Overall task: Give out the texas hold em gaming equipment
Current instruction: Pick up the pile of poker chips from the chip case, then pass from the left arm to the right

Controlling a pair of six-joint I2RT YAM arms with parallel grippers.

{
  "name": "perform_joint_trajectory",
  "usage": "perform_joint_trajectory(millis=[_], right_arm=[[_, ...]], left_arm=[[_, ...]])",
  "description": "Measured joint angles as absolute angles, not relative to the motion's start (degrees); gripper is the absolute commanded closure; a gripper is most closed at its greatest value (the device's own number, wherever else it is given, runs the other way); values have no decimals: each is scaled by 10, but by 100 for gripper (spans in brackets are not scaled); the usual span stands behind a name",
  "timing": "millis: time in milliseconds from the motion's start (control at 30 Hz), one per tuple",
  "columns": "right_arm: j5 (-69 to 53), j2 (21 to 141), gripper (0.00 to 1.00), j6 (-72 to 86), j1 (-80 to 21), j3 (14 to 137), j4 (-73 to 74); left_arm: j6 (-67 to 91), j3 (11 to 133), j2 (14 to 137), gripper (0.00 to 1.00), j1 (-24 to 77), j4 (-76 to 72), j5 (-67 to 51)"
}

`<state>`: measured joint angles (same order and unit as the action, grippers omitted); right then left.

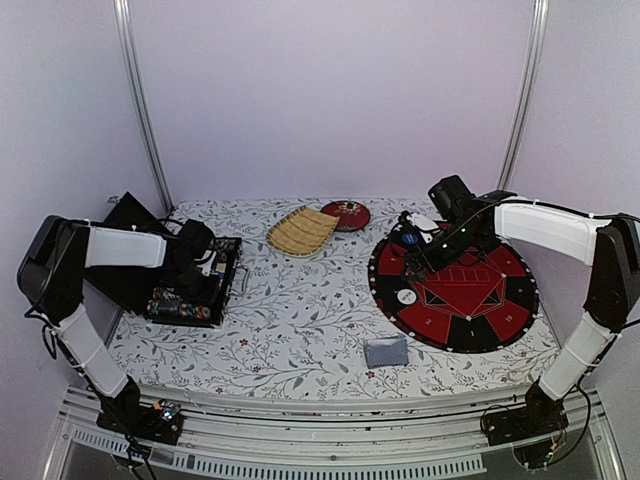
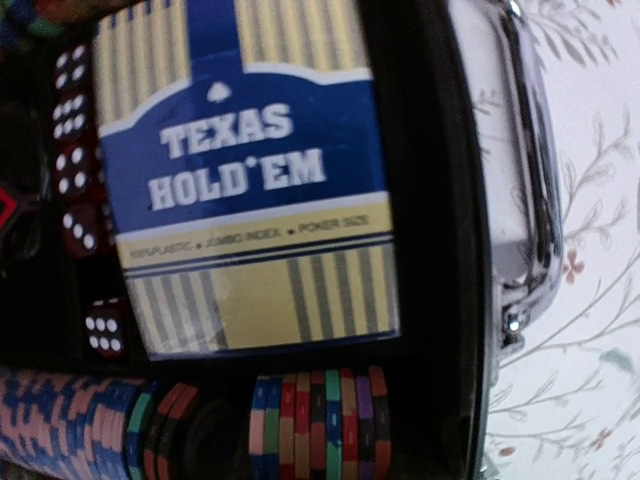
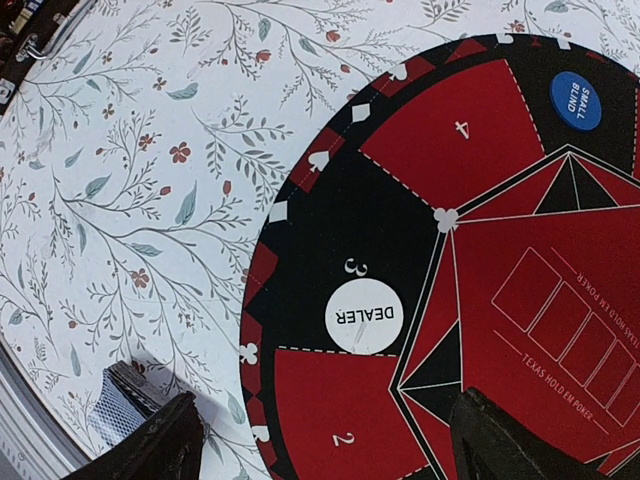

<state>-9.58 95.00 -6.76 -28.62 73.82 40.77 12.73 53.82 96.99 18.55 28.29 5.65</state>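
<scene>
Fingers (image 3: pixel 150 445) of the right gripper (image 3: pixel 325 405) spread wide over the mat (image 1: pixel 480 300), nothing between them; left gripper (image 1: pixel 200 262) down in the case (image 1: pixel 185 312), its fingers a little apart.
Nearest, the deck (image 1: pixel 386 351) lies back up on the cloth (image 1: pixel 290 330), near the mat's rim but apart from it, partly hidden behind one right finger in the wrist view; on the mat the white dealer button (image 3: pixel 364 317) sits in the black sector marked 3, ahead of the gap between the right fingers; farther on, the blue small-blind disc (image 3: pixel 576 100) lies on a black patch; at left, the wrist view shows a card box (image 2: pixel 250 170), dark red dice (image 2: pixel 75 90) beside it, chips (image 2: pixel 320 425) racked on edge; whether the left fingers pinch anything cannot be told; farthest, tray (image 1: pixel 302 231) and red dish (image 1: pixel 347 214) sit side by side.
</scene>
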Motion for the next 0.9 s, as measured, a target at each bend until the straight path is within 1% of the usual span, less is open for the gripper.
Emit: perform_joint_trajectory(millis=[33, 267, 467, 600, 667, 767, 833, 900], right_arm=[[-96, 950, 12, -68, -286, 738, 408], [-96, 950, 12, -68, -289, 738, 409], [-93, 948, 14, -67, -289, 739, 411], [-78, 919, 17, -74, -295, 739, 402], [-70, 893, 17, -86, -308, 739, 382], [-60, 858, 16, -127, -354, 742, 330], [-56, 844, 12, -176, -402, 743, 279], [-51, 841, 11, -243, -456, 741, 223]], left_arm=[[125, 538, 968, 100, 185, 284, 56], [132, 536, 934, 100, 186, 297, 51], [152, 555, 825, 100, 191, 323, 16], [202, 573, 742, 100, 225, 265, -75], [239, 576, 729, 100, 256, 216, -133], [289, 579, 755, 100, 307, 138, -230], [317, 580, 783, 100, 333, 101, -279], [340, 583, 813, 100, 356, 70, -323]])
